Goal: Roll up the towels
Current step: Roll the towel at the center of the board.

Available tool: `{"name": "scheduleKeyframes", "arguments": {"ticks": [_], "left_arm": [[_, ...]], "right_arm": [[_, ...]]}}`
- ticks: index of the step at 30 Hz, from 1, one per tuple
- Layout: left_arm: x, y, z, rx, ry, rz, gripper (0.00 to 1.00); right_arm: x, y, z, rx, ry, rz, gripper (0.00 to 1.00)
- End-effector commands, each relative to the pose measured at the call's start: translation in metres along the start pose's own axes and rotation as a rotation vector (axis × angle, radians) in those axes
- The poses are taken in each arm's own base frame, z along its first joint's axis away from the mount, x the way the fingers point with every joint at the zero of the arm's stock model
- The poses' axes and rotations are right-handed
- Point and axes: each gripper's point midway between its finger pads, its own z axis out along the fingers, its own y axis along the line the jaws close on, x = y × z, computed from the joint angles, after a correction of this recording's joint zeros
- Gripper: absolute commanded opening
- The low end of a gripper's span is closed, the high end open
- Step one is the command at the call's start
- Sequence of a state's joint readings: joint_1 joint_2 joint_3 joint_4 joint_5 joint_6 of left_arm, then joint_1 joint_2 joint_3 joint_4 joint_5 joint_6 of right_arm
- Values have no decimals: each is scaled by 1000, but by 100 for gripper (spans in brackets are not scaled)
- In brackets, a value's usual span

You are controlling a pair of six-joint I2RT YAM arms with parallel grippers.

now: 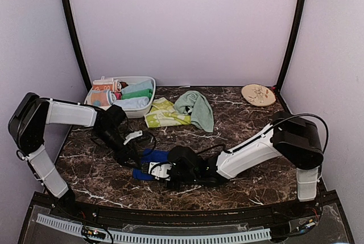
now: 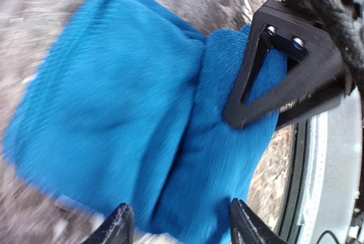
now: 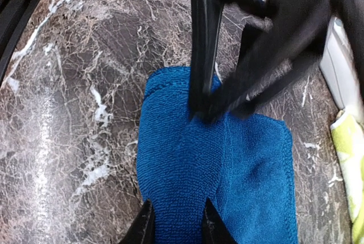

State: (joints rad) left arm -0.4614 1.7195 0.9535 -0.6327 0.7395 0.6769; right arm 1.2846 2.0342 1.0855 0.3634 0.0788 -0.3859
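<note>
A deep blue towel (image 1: 151, 156) lies folded near the front of the marble table (image 1: 239, 124), with a raised fold along its middle. My right gripper (image 3: 177, 227) has its fingers closed in on the near end of that fold, cloth filling the gap between them. My left gripper (image 2: 183, 227) hovers open at the towel's (image 2: 114, 102) other end, its tips apart over the cloth. In the top view the two grippers, left (image 1: 135, 152) and right (image 1: 156, 169), meet at the towel. A pale mint green towel (image 1: 196, 107) lies crumpled further back, beside a yellow-green patterned towel (image 1: 162, 113).
A white basin (image 1: 149, 80) with several rolled towels stands at the back left. A round beige patterned plate (image 1: 257, 94) sits at the back right. The yellow-green towel's edge (image 3: 347, 141) shows at the right of the right wrist view. Purple walls enclose the table.
</note>
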Motion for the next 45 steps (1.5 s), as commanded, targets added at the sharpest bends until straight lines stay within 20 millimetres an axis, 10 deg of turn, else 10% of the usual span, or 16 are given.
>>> {"name": "scheduleKeyframes", "arguments": {"ticks": [1,12,22,31,38,45], "left_arm": [[0,4,-28,-90,-66,73,59],[-19,-12,-63,-204,-158,298,56],[-17,-35,-21,-203,-66,496,56],[-36,-13,4,-266,-8,608,55],[-28,3,22,-250,50,561,33],[-17,5,34,-197,90,495,17]], "right_arm": [[36,19,7,-124,118,134,17],[40,-3,11,-355,138,729,0],[72,-7,16,-492,228,1015,2],[75,-11,17,-527,212,1067,13],[68,-18,13,-530,162,1064,24],[52,-67,-22,-353,-16,1018,52]]}}
